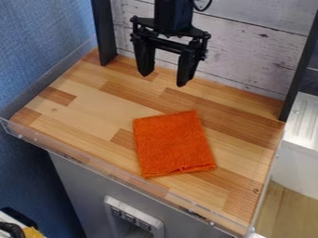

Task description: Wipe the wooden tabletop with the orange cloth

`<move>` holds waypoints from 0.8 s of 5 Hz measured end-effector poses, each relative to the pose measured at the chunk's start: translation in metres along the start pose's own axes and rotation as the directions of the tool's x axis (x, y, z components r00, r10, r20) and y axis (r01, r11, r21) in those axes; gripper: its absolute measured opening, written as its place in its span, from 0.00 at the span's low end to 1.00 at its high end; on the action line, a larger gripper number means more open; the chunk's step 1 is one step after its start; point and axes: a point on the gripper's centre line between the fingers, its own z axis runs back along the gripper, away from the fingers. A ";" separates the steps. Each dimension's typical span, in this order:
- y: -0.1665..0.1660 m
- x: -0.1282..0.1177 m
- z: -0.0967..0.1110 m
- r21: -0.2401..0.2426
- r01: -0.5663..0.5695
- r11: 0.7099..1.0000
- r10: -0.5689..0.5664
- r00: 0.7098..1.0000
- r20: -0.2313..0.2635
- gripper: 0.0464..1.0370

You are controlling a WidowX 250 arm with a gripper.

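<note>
Gripper [164, 80] is held wide open above the back part of the wooden surface [93, 104], with its two black fingers spread well apart and pointed downward. Nothing is gripped between them, and the orange cloth [174, 145] is left untouched, well apart from the fingertips. The cloth is laid flat near the middle of the surface, toward the front and right; it is seen at a slight angle, with a layered edge at its near side.

The surface is bordered along the front by a clear strip [118, 173] and backed by a white plank-patterned panel [261, 51], which is flanked by a black left post [104, 32] and a black right post [299, 72]. At the right edge, part of a white ribbed tray-like piece [304, 118] is shown; whether anything is contained in it cannot be told.
</note>
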 end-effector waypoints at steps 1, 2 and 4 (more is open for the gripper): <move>0.000 0.000 -0.001 0.000 -0.020 1.000 0.020 1.000 0.006 0.96; -0.006 -0.001 -0.009 -0.002 -0.033 0.999 0.033 0.999 0.011 0.96; -0.018 0.001 -0.017 -0.006 -0.065 0.998 0.066 0.995 0.076 0.91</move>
